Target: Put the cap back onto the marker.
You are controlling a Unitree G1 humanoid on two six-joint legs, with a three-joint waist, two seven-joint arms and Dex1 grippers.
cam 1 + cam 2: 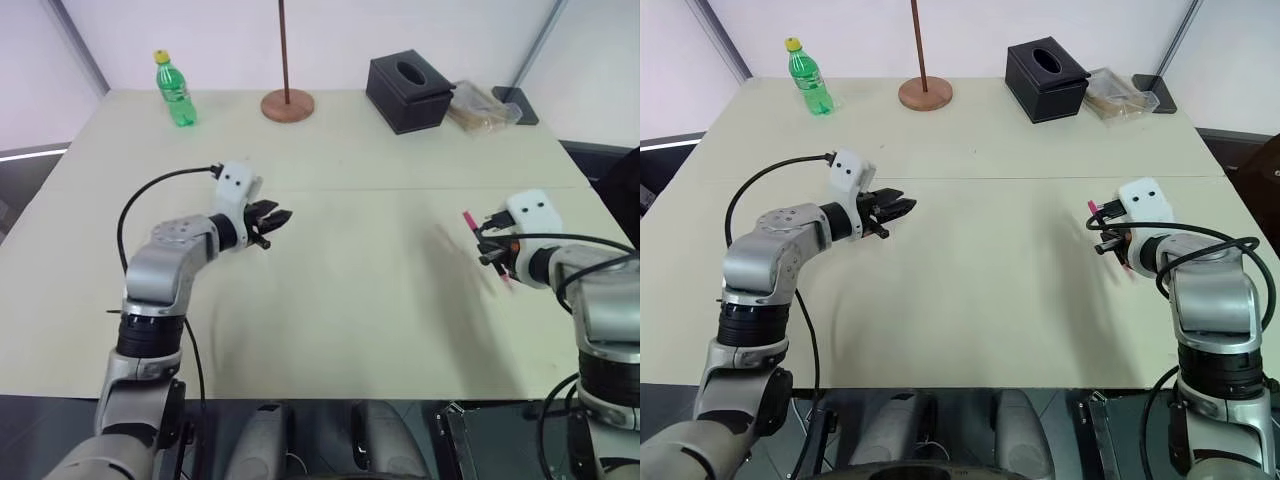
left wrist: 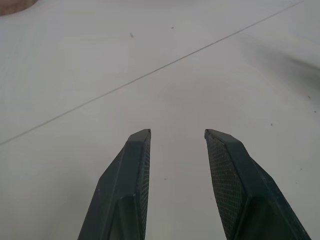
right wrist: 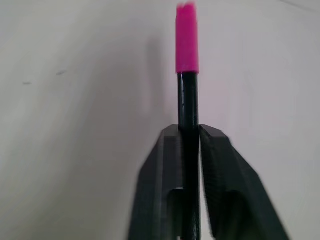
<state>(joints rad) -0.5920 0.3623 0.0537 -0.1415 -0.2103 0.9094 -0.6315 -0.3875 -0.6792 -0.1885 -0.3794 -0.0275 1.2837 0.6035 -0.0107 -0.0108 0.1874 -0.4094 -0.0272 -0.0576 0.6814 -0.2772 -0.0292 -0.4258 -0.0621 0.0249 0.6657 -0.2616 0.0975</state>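
Marker [image 3: 188,107] lower shaft hidden between jaws.

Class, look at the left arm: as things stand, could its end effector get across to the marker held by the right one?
Probably yes. The left end effector is open and holds nothing, only bare table lies between, and the marker with its cap juts beyond the right end effector.

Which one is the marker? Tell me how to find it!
Look at the robot's right arm over the pale table. The marker sticks out from between that arm's black fingers. It is thin and black with a bright pink cap on its end.
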